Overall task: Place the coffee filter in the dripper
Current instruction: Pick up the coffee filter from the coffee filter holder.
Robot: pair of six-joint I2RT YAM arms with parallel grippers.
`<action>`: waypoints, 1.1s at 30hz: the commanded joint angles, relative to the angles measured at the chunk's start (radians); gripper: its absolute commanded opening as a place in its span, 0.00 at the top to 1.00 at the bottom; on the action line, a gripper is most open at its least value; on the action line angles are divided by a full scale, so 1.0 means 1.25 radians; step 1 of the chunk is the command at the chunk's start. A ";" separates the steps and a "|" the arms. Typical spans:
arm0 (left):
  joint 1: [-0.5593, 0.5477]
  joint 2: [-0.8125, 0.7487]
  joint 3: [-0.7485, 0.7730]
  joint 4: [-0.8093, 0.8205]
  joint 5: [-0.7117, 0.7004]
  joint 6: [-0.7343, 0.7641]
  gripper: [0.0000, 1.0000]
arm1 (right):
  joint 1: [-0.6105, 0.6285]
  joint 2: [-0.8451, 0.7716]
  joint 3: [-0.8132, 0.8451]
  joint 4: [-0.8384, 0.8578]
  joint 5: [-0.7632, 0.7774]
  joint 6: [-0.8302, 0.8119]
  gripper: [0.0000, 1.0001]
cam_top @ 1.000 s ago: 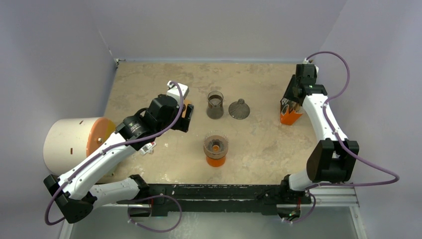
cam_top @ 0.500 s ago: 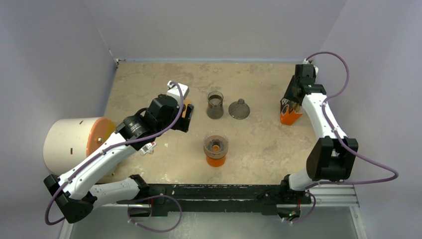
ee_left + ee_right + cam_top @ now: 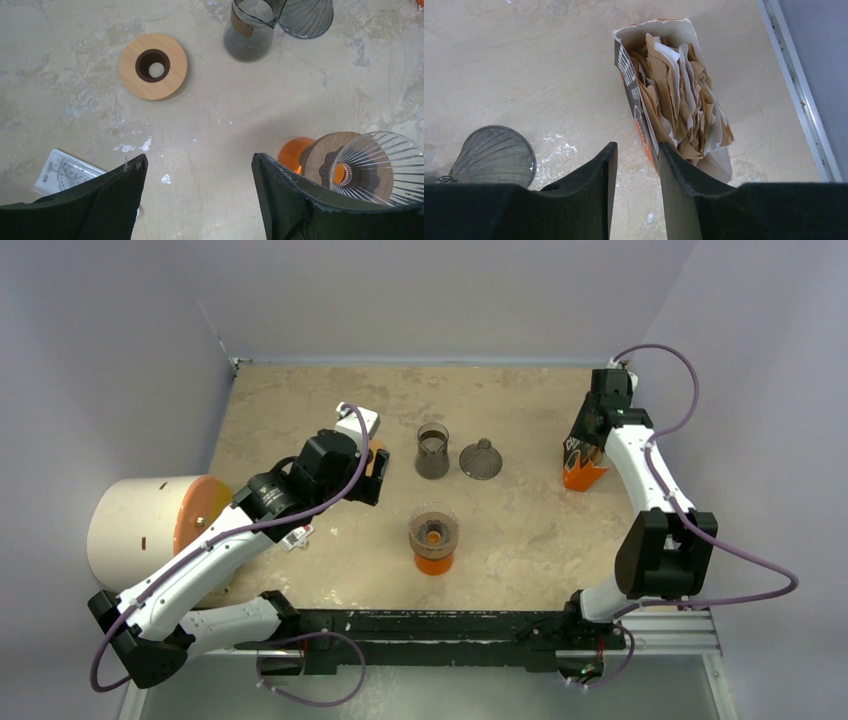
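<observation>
The right gripper (image 3: 637, 150), fingers parted narrowly and pinching nothing, is hovering nearest the filters (image 3: 674, 95), which are standing in their packet (image 3: 628, 65) at its one o'clock, stacked along an eleven-to-five line, while the dripper (image 3: 434, 529) is sitting mid-table beside the wide-spread, empty left gripper (image 3: 199, 160).

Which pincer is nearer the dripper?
Left. The left pincer hangs open just beyond and left of the dripper in the top view. The right pincer is far off to the right, above the filter packet.
</observation>
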State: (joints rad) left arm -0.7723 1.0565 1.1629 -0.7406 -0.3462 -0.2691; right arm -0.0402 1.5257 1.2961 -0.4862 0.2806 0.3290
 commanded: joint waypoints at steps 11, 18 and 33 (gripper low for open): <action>0.005 0.000 -0.006 0.026 -0.013 0.007 0.25 | -0.005 0.002 -0.013 0.033 0.031 0.010 0.62; 0.005 0.000 -0.006 0.026 -0.014 0.007 0.25 | -0.006 0.008 -0.016 0.034 0.027 0.012 0.67; 0.005 0.000 -0.006 0.026 -0.014 0.007 0.25 | -0.007 0.017 -0.022 0.044 0.035 0.010 0.92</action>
State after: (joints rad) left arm -0.7723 1.0584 1.1629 -0.7406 -0.3485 -0.2691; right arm -0.0406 1.5478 1.2747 -0.4507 0.2985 0.3378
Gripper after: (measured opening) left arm 0.750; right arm 0.106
